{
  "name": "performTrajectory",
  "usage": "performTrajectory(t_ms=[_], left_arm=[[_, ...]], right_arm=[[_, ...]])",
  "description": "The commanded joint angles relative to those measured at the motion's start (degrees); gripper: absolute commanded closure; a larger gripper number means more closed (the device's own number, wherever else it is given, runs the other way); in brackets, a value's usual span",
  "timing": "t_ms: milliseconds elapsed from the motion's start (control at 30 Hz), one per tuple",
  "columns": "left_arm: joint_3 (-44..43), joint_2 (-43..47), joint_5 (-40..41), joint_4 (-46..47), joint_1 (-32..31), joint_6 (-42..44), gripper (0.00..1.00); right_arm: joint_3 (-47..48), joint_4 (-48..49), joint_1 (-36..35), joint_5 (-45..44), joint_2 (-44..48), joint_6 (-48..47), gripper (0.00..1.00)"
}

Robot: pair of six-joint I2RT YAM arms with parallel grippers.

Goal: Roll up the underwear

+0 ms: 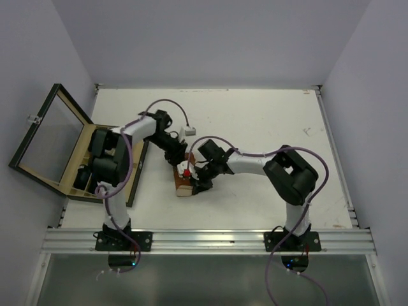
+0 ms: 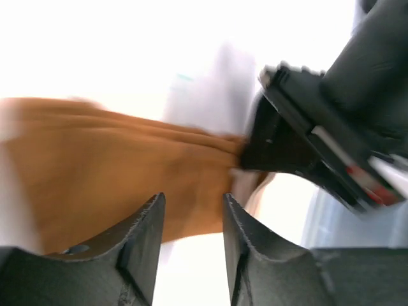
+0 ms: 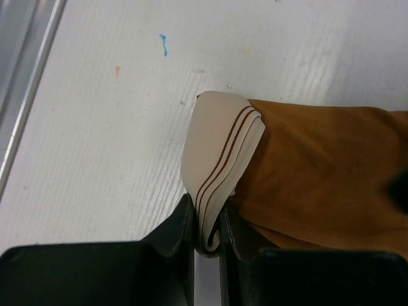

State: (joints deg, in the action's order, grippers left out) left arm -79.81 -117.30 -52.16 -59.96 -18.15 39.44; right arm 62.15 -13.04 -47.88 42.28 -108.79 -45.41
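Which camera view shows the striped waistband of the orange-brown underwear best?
Right wrist: the waistband is sharp, stripes visible, pinched in the right gripper. Left wrist shows only the underwear, blurred orange; top external, a tiny pale edge between arms.

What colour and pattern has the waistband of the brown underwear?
The waistband is cream with two thin reddish-brown stripes; right wrist view shows it best.

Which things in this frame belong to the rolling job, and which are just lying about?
In the job:
- orange-brown underwear, its cream waistband pinched by the right gripper
- left gripper, open, close to the cloth

Lying about:
- wooden box, its glass lid open, at the left of the table
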Motion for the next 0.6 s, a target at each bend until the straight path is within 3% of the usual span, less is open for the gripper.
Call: performTrajectory(t_ms=[0, 233, 367, 500, 567], left_arm=[[1.5, 16.2, 2.9, 14.2, 7.7, -3.4, 0.55], [22.7, 44.1, 12.2, 27.1, 8.8, 4.9, 0.50], [34.9, 55.0, 18.6, 30.6, 4.3, 11.0, 0.49], [46.5, 62.7, 27.9, 39.1, -11.6, 11.3, 0.44], [47.9, 61.7, 33.8, 40.8, -19.1, 11.2, 0.43]], right_arm=[[3.2, -11.9, 1.6, 5.6, -8.3, 3.6, 1.00], [11.2, -17.4, 5.8, 13.9, -17.8, 9.5, 1.00], [14.4, -18.4, 6.7, 15.3, -20.9, 10.7, 1.00], [15.5, -18.7, 6.8, 15.5, -22.4, 11.6, 1.00], [15.9, -18.5, 6.8, 15.6, -22.7, 12.5, 1.00]])
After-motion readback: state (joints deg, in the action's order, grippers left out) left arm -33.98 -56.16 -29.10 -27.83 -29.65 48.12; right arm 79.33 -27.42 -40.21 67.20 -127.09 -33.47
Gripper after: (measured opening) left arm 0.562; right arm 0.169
